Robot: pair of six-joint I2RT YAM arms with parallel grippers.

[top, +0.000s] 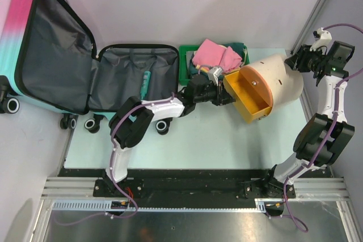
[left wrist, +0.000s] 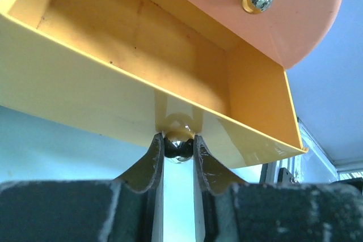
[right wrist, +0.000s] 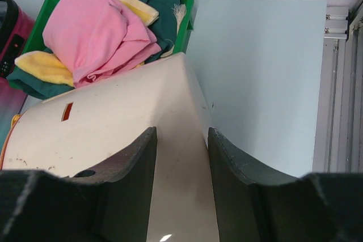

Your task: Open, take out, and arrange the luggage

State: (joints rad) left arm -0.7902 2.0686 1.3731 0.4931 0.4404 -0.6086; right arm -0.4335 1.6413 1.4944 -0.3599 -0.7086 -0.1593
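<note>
Closest in, your left pincer (left wrist: pixel 178 141) is nearly shut on the little metal knob (left wrist: pixel 178 149) of the yellow drawer (left wrist: pixel 85 100), which is why that drawer sticks out toward 8 o'clock.

Left to right from above: the luggage (top: pixel 51 55) lies unzipped at 9 to 10 o'clock, one half flat on the worktop (top: pixel 198 145) with a teal stick-like thing (top: pixel 146 80) inside. The green tray (top: pixel 185 63) at 12 is right beside it, piled with cloths (top: pixel 215 54).

The white-and-orange cylinder (top: pixel 281 80) sits at 2. Your right pincer (right wrist: pixel 181 134) is partway open against its back, probably bracing it. Can't tell if it actually clamps.

Free room is all at 6 o'clock; 12 is crowded.
</note>
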